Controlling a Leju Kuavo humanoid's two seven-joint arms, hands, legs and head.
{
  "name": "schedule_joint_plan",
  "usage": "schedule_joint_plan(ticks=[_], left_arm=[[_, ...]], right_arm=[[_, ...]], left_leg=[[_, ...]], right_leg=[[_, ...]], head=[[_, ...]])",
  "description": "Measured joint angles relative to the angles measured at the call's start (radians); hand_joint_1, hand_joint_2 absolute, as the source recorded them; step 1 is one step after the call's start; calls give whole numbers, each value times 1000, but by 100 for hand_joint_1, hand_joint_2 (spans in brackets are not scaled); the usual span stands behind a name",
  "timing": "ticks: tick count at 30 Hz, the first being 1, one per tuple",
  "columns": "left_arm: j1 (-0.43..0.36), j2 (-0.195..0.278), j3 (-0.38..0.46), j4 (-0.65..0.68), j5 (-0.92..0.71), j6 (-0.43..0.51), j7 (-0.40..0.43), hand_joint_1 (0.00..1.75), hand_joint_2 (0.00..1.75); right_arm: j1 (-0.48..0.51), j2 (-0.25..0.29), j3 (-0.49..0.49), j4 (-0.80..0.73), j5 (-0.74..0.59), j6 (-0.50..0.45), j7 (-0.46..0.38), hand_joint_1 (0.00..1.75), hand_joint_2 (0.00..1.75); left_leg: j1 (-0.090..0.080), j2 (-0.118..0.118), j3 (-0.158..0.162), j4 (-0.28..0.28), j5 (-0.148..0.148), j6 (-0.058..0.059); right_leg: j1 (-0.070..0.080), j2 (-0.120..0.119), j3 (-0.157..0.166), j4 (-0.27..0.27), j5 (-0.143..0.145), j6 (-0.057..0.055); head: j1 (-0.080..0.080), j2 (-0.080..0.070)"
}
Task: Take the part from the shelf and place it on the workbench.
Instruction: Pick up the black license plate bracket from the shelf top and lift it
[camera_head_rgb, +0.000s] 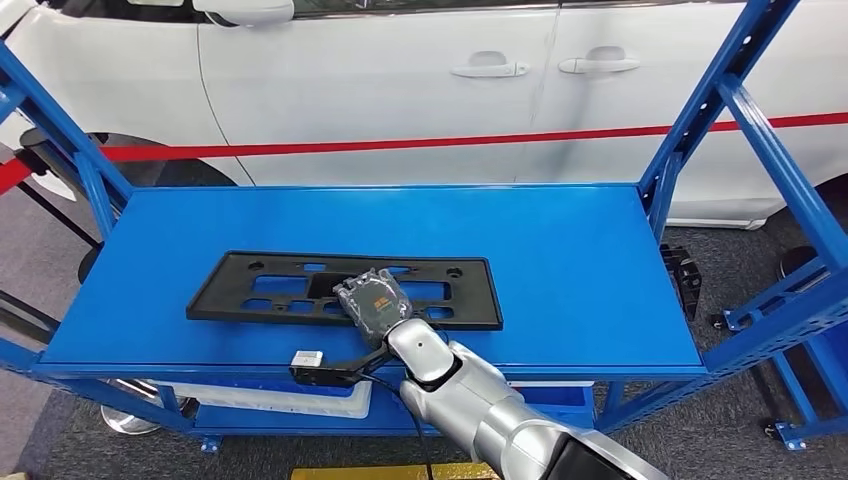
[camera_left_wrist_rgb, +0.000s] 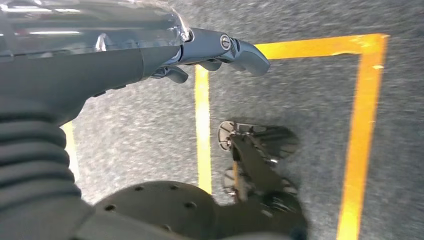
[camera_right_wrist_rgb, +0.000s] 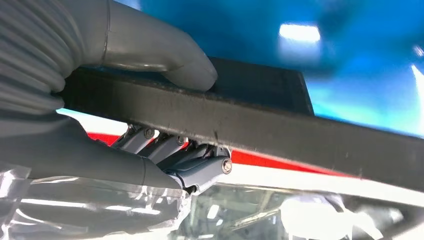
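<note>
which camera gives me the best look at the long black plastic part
The head view: it shows the whole black part lying flat on the blue shelf, with the right hand on its near edge. The right wrist view shows just one edge, gripped by thumb and fingers. The left wrist view faces the floor.

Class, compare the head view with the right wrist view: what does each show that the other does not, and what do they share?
Head view alone: the whole black plastic frame lying flat on the blue shelf, the shelf's blue uprights, a white car behind it, and the silver right arm.

Right wrist view alone: the grip up close, with the thumb pressed on one face of the frame's edge and the darker fingers curled against the opposite face.

Both: the right hand holding that frame, and the red stripe.
</note>
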Motion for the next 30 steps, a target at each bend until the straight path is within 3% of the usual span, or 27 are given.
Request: schedule_joint_plan(ticks=[2,3,4,6,8,12,14,16,17,18,19,21,23,27,28,30], left_arm=[[4,2,16,0,15,-15,29,0,175],[6,4,26,0,23,-28,39,0,175],[6,6,35,0,30,-41,45,0,175],[5,10,52,0,40,-58,51,0,175],[3,11,67,0,53,-66,47,0,175],[8,13,106,0,78,-68,11,0,175],[8,13,123,0,84,-68,-11,0,175],[10,13,141,0,90,-68,-44,0,175],[12,13,150,0,93,-66,-64,0,175],[14,13,158,0,93,-64,-82,0,175],[14,13,164,0,90,-62,-95,0,175],[13,11,171,0,78,-61,-106,0,175],[10,8,174,0,66,-60,-106,0,175],[6,6,179,0,58,-52,-96,0,175],[5,5,180,0,57,-48,-89,0,175],[4,3,181,0,53,-40,-71,0,175]], right_arm=[[-2,-2,-58,-33,-120,14,-151,168,175],[-3,-5,-92,-57,-190,32,-235,168,175],[-4,-9,-128,-86,-256,51,-310,168,175],[-5,-13,-195,-141,-348,86,-394,168,175],[6,-24,-251,-198,-439,131,-460,168,175],[79,-74,-349,-435,-804,335,-626,168,175],[120,-107,-396,-590,-946,439,-642,168,175],[163,-141,-435,-746,-1076,549,-646,168,175],[187,-160,-453,-823,-1148,608,-646,168,175],[210,-178,-469,-897,-1223,675,-643,168,175],[232,-197,-481,-966,-1295,741,-634,168,175],[271,-234,-498,-1096,-1415,862,-606,168,175],[306,-264,-502,-1196,-1472,933,-586,168,175],[357,-297,-501,-1299,-1481,970,-574,168,175],[364,-303,-501,-1314,-1476,977,-573,168,175],[381,-315,-500,-1348,-1455,985,-575,168,175]], left_leg=[[2,0,-47,111,-41,-6],[3,0,-50,123,-35,-9],[4,1,-33,94,-12,-10],[6,2,38,-42,48,-12],[4,-1,85,-136,74,-1],[1,-3,84,-152,84,31],[3,-2,79,-156,91,45],[0,-3,72,-155,93,51],[-1,-3,70,-155,93,52],[-1,-4,70,-154,93,52],[-2,-4,70,-153,92,52],[-3,-4,72,-150,90,50],[-7,-4,70,-146,86,43],[-11,-2,65,-144,79,24],[-11,-1,60,-129,63,20],[-9,0,26,-37,-9,13]], right_leg=[[2,2,1,0,0,-2],[2,3,3,1,-1,-2],[1,5,5,1,-1,-1],[0,6,9,6,-4,4],[3,7,7,12,-6,17],[3,7,-3,22,-9,41],[0,5,-38,93,-57,50],[-2,4,-102,224,-124,56],[-2,4,-128,276,-140,57],[-2,4,-140,298,-138,57],[-2,4,-134,281,-117,56],[-1,4,-77,157,-46,47],[4,4,-28,46,-3,38],[3,4,-22,16,7,23],[0,2,-23,12,11,17],[-2,-3,-28,9,18,8]], head=[[0,0],[0,0],[0,0],[0,0],[1,0],[4,0],[4,0],[4,0],[4,0],[4,0],[4,0],[4,0],[4,0],[3,0],[3,0],[1,0]])
